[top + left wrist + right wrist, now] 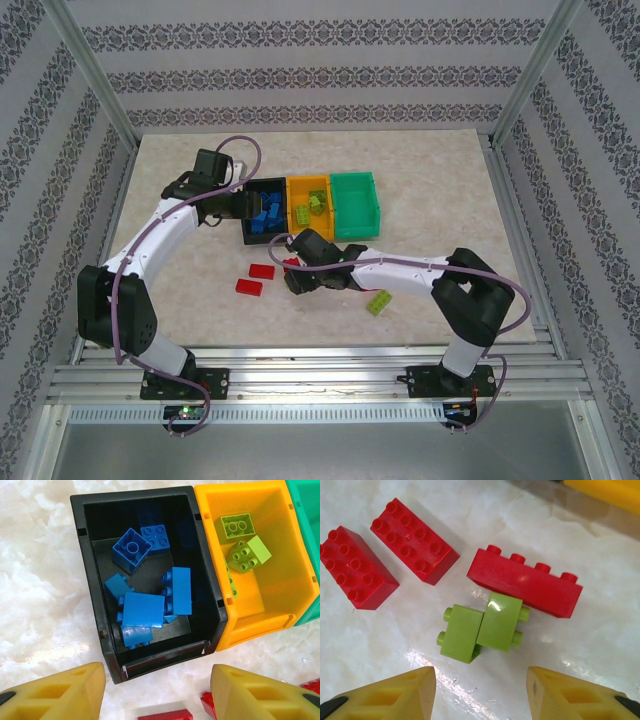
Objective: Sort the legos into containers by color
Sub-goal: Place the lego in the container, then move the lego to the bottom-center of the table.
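Beige table (walls perhaps wallpapered) holds legos.

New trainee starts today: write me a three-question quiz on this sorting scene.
1. True or false: the black bin holds blue bricks.
2. Which colour of brick lies in the orange-yellow bin? A red, B yellow-green, C blue.
3. In the right wrist view, how many red bricks lie on the table?
Key: 1 true; 2 B, the yellow-green bricks; 3 three.
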You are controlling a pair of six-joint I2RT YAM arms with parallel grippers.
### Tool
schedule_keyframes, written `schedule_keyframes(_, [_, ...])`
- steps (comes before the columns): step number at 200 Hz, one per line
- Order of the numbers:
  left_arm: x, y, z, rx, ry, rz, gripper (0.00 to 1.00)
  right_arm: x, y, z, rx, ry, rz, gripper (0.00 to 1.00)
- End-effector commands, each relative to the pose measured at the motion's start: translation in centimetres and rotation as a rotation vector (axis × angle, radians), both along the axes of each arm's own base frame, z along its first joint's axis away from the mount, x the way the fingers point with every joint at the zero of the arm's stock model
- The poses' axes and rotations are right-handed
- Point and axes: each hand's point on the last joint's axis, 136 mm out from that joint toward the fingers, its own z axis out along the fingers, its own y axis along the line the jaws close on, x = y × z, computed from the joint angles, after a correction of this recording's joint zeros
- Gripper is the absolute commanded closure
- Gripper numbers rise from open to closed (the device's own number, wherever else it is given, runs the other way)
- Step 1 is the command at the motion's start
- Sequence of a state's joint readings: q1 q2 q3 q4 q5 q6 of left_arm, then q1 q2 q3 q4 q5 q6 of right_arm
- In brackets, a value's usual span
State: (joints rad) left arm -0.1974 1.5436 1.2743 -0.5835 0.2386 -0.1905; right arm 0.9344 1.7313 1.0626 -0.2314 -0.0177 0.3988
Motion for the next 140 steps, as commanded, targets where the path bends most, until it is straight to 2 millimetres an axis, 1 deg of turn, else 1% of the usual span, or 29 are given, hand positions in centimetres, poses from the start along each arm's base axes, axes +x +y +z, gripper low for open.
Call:
schedule_keyframes(1, [0.1,-0.2,0.9,-0.006,-0.015,-0.001,0.42,0.2,0.9,-0.4,0.022,0.030,-0.023,0.47])
schedule_keyframes(15, [0.1,-0.3,0.9,-0.007,-0.015,-0.002,0.42,0.4,1.2,-0.8,0.009,0.018,-0.021,0.43])
schedule_keyframes(36, [0.0,-0.1,0.8,0.002,-0.013,-0.001,0.42,1.0,1.4,-1.5,-0.025,0.014,-0.023,0.43])
schedule_keyframes(62, [0.0,-0.4,0.9,-0.014,-0.014,-0.008,0.42,1.7,1.3,-1.7,-0.042,-0.008,-0.042,0.43])
schedule_keyframes(89, [0.0,-0.4,1.0,-0.017,-0.018,-0.007,0.42,2.6,0.3,-2.1,-0.043,0.010,-0.087,0.44])
schedule_keyframes(109, [0.0,-0.7,1.1,-0.029,-0.016,-0.012,0.42,3.1,-0.9,-2.6,-0.037,0.012,-0.125,0.44])
schedule_keyframes(140, [0.0,-0.6,1.2,-0.028,-0.020,-0.012,0.42,3.4,-2.2,-3.4,-0.068,0.037,-0.145,0.45])
